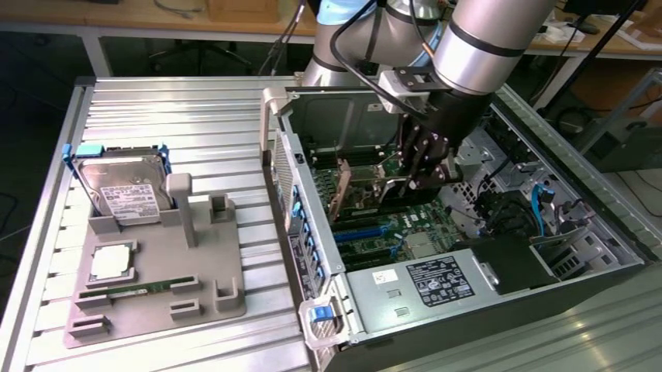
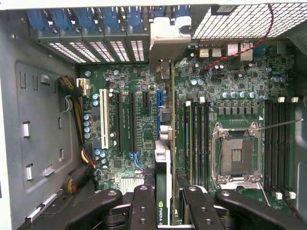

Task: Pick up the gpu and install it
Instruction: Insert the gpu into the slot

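Note:
The gpu (image 1: pixel 357 195) hangs inside the open computer case (image 1: pixel 310 232), tilted on edge, its metal bracket end facing the exterior view's left. My gripper (image 1: pixel 419 172) reaches down into the case and is shut on it. In the wrist view the gpu (image 2: pixel 163 158) runs edge-on away from my gripper (image 2: pixel 165 194), and its silver bracket (image 2: pixel 168 40) is near the case's rear slot openings. The black fingers (image 2: pixel 144 203) clamp it from both sides. The card stands above the motherboard (image 2: pixel 134 86), close to the blue slot (image 2: pixel 159 98).
Left of the case a grey holder (image 1: pixel 155 310) carries a silver hard drive (image 1: pixel 122 190), a CPU (image 1: pixel 112 263) and a memory stick (image 1: pixel 135 291). Inside the case are a power supply (image 1: pixel 439 279), a CPU socket (image 2: pixel 237 153), expansion slots (image 2: pixel 117 120) and cable bundles (image 2: pixel 76 105).

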`<action>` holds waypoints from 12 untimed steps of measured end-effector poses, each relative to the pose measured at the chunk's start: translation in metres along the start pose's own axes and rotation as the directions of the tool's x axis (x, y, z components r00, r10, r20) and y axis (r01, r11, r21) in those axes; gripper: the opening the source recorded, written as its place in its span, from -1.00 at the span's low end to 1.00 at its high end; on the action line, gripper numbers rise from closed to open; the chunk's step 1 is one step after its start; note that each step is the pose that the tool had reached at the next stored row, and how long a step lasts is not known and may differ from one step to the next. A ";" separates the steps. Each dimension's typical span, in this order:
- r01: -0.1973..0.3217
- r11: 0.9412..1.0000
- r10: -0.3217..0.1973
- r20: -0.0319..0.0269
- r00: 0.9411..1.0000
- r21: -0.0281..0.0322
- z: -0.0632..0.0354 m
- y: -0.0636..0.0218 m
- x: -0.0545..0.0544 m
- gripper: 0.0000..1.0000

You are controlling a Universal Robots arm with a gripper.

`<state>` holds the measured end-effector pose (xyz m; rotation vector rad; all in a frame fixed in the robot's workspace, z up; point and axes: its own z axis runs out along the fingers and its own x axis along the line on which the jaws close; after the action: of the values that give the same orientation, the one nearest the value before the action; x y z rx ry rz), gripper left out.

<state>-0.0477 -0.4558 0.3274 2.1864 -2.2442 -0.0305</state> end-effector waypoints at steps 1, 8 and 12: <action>0.000 1.000 0.000 0.000 1.000 0.000 0.0008 0.0000 0.000 -0.46; 0.000 1.000 0.000 0.000 1.000 0.000 0.0082 0.0003 0.000 -0.46; 0.000 1.000 0.000 0.000 1.000 0.000 0.0115 0.0003 0.000 -0.46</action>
<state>-0.0482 -0.4558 0.3160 2.1863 -2.2443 -0.0302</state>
